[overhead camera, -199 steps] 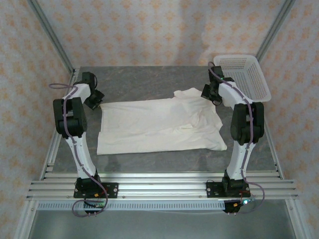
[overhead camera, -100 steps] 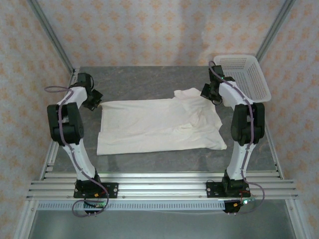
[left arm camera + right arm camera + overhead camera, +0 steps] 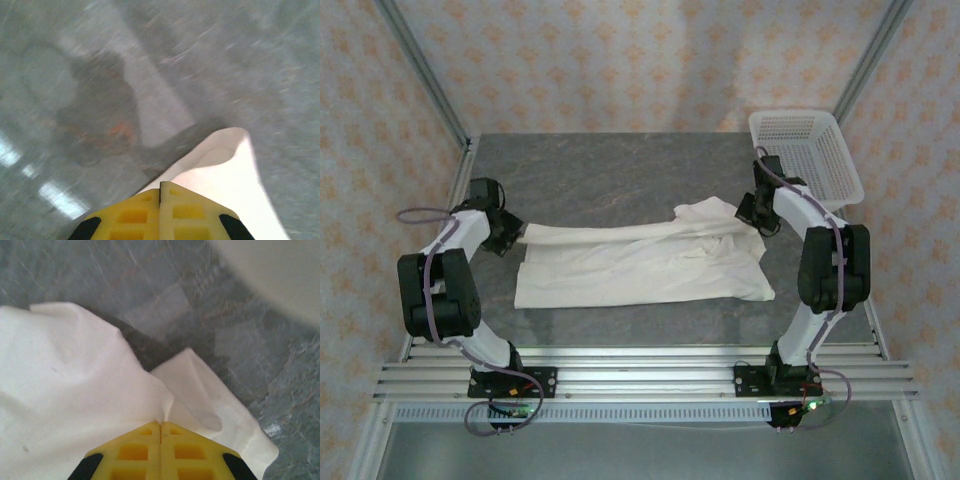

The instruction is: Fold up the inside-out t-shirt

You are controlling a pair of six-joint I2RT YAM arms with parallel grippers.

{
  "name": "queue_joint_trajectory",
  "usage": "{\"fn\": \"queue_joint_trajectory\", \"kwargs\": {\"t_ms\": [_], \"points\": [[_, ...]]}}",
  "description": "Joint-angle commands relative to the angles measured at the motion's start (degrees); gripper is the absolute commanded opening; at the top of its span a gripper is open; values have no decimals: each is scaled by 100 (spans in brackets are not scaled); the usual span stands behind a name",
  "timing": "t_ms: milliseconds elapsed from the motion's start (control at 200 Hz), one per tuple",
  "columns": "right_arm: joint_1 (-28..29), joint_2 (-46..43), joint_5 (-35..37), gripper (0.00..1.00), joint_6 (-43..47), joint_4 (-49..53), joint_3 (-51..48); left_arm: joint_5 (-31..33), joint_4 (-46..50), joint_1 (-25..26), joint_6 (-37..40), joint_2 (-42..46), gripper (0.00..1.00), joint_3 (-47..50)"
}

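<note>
1. Left jaws: pressed together, pinching one corner of the inside-out t-shirt (image 3: 640, 262). In the left wrist view the cloth (image 3: 225, 175) leaves the pads as a narrow tongue. That view is blurred, so the depth of the bite cannot be judged.
2. Right jaws: pressed together on a gathered fold. The cloth (image 3: 75, 390) billows out ahead of the pads on both sides.
3. Location: the shirt's far edge is raised and strung between the two pairs of jaws. The rest lies on the table (image 3: 620, 170), below them and on their near side.
4. Risk, slip: the left hold looks thin. Tension across the span could pull the corner free and drop the edge in a heap.
5. Risk, skew: the right jaws hold bunched cloth, so the carried edge is probably uneven. If laid down like this, the fold would likely land crooked or wrinkled.
6. Risk, drag: if the jaws travel low, the lifted layer may pull the resting layer along with it.
7. Risk, snag: a mesh basket (image 3: 808, 150) stands near, just beyond the right jaws. A wide swing could catch it.
</note>
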State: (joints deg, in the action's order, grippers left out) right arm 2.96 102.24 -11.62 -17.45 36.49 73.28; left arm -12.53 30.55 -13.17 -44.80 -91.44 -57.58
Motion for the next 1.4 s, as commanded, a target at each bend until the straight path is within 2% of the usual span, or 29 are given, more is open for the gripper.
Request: {"fn": "queue_joint_trajectory", "kwargs": {"t_ms": [0, 185, 465, 640, 716, 731, 791, 881, 996, 1071, 1171, 1296, 1396], "points": [[-26, -410, -34, 0, -101, 83, 42, 473, 51, -72, -113, 546, 0, 141], [-28, -831, -413, 0, -249, 209, 22, 968, 425, -85, 41, 1177, 0, 123], [152, -1519, -767, 0, -700, -376, -1597, 1401, 783, -133, -292, 1790, 0, 748], [305, -1349, -706, 0, -698, -415, -2123, 1077, 452, -134, -171, 1961, 0, 1292], [303, -1360, -676, 8, -662, -263, -2100, 698, 201, -127, -122, 2083, 0, 1521], [305, -1390, -663, 10, -657, -222, -2065, 644, 153, -125, -141, 2122, 0, 1587], [309, -1529, -617, 17, -633, 20, -1870, 530, -49, -129, -234, 2379, 14, 1852], [310, -1825, -387, 24, -610, 284, -1481, 675, -188, -125, -349, 2879, 27, 2120], [319, -1829, -168, 28, -431, 280, -961, 954, -132, -125, -338, 3496, 31, 2104], [349, -1403, -43, 29, -198, 353, -440, 836, -249, -88, -244, 3758, 38, 2022], [405, -625, 330, 47, 161, 397, 240, 519, -334, 216, 34, 3712, 41, 1734], [431, 395, 647, 49, 470, 548, 1059, 495, -329, 987, 432, 3616, 43, 1379], [437, 1069, 488, 50, 576, 691, 1538, 541, -339, 1479, 623, 3620, 49, 1264]]}}
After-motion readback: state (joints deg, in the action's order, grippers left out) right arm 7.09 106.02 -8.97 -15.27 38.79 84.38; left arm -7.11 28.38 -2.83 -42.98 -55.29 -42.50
